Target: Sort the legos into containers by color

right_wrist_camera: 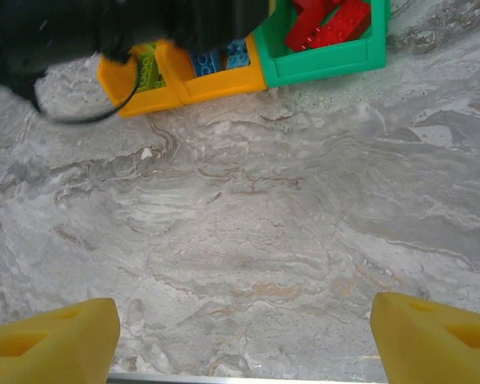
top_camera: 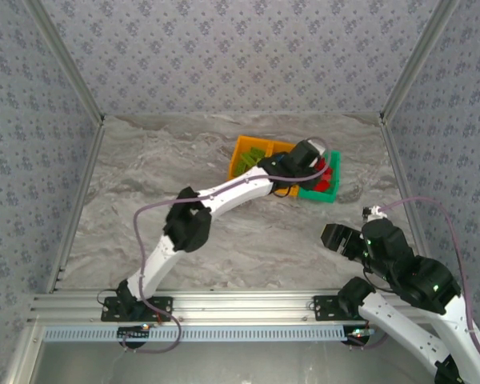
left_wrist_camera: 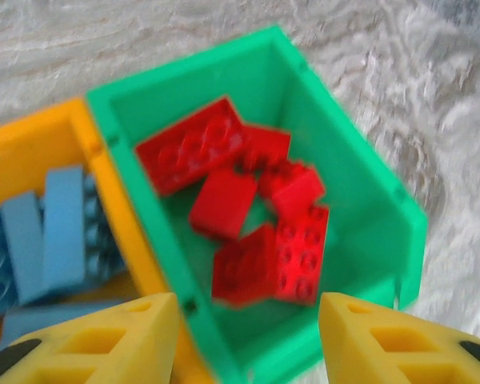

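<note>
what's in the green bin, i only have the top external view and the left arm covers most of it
Observer: The left wrist view shows the green bin holding only red legos, about six.
Operator: and the orange bin right beside it
Observer: That orange bin holds light blue legos.
Operator: is the left gripper carrying a brick
Observer: No. The left gripper is open above the green bin's near wall, with nothing between its fingers.
</note>
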Robot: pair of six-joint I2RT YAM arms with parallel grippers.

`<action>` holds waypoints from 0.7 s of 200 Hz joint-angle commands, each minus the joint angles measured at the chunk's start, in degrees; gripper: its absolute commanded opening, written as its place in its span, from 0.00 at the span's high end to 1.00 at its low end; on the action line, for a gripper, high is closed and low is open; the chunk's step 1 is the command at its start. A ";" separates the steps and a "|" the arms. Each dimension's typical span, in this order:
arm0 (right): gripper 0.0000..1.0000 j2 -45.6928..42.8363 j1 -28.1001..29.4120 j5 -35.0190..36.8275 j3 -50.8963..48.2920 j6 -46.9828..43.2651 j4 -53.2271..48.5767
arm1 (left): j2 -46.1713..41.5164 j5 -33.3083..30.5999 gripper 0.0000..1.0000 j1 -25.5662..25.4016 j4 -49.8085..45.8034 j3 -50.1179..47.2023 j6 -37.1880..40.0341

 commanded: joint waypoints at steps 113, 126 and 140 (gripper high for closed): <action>0.00 4.15 -13.46 27.99 -35.54 -38.47 60.75 | -81.52 -32.05 0.15 11.12 22.01 -86.34 8.19; 0.00 8.28 -21.79 18.27 -38.51 -39.88 69.26 | -86.83 -29.78 0.11 15.20 23.71 -91.15 8.21; 0.00 14.27 -30.06 9.77 -39.53 -40.28 78.52 | -91.72 -27.04 0.05 19.88 26.27 -95.91 8.99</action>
